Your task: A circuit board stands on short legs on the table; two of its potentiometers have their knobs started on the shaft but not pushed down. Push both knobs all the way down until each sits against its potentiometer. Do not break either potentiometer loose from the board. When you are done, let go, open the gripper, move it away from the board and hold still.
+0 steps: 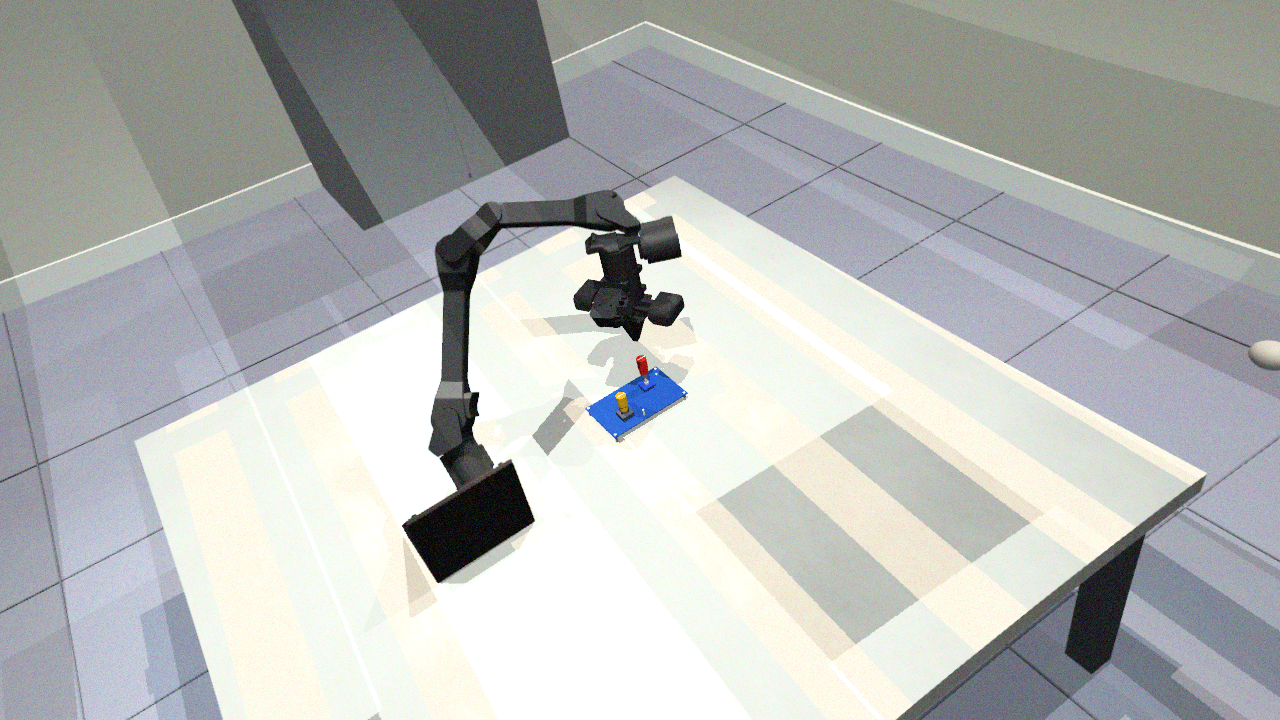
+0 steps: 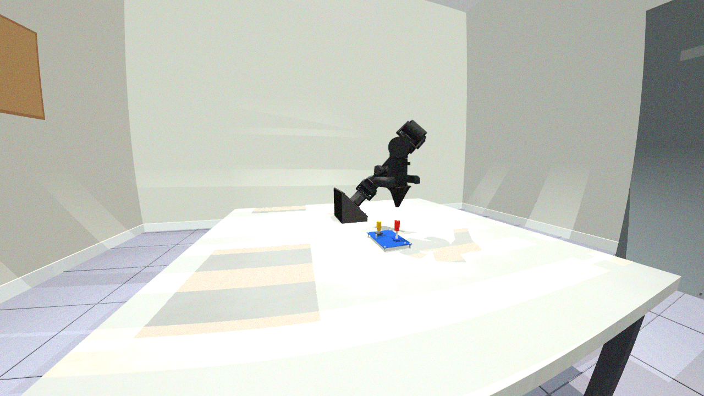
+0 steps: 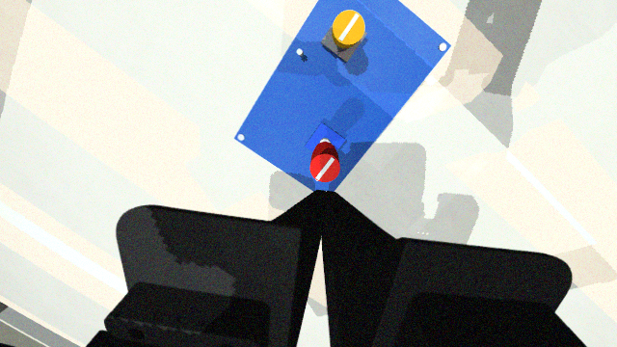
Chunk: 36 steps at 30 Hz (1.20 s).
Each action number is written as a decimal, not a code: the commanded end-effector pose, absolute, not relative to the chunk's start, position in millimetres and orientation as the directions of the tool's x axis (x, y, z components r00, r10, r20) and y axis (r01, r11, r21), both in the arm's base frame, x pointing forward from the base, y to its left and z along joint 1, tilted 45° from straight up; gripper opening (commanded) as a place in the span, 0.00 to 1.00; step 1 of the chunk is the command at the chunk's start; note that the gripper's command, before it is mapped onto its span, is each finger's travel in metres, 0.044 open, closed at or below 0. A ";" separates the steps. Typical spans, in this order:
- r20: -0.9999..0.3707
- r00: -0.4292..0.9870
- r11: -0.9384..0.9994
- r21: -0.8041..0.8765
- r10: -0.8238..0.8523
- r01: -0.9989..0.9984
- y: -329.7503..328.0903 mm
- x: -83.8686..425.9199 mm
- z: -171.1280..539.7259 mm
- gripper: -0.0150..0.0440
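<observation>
The blue circuit board stands on short legs on the table. The red knob stands high over its small blue potentiometer, with pale shaft showing below it. The yellow knob stands over a dark grey potentiometer; whether it touches is too small to tell. My gripper is shut and empty, pointing down. Its tips are above the red knob, apart from it; in the wrist view they appear just below the knob's top.
A small pale pin stands near the board's edge, between the knobs. The arm's black base stands on the table beside the board. A dark grey block stands on the floor beyond the table.
</observation>
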<state>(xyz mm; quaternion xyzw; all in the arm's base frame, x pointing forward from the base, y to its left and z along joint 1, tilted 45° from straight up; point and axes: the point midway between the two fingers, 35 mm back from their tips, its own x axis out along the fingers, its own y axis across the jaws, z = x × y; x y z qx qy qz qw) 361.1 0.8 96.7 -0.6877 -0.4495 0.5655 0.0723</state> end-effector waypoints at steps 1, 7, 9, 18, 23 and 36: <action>-0.708 -0.045 -0.596 -0.624 0.704 0.505 1.6 362.0 97.3 0.25; -0.708 -0.045 -0.595 -0.625 0.705 0.506 15.7 361.2 83.3 0.25; -0.708 -0.045 -0.595 -0.625 0.705 0.506 15.7 361.2 83.3 0.25; -0.708 -0.044 -0.595 -0.625 0.705 0.506 20.6 361.0 78.4 0.25; -0.707 -0.044 -0.595 -0.625 0.705 0.506 26.5 360.6 72.6 0.25; -0.707 -0.044 -0.594 -0.625 0.706 0.506 29.9 360.3 69.3 0.25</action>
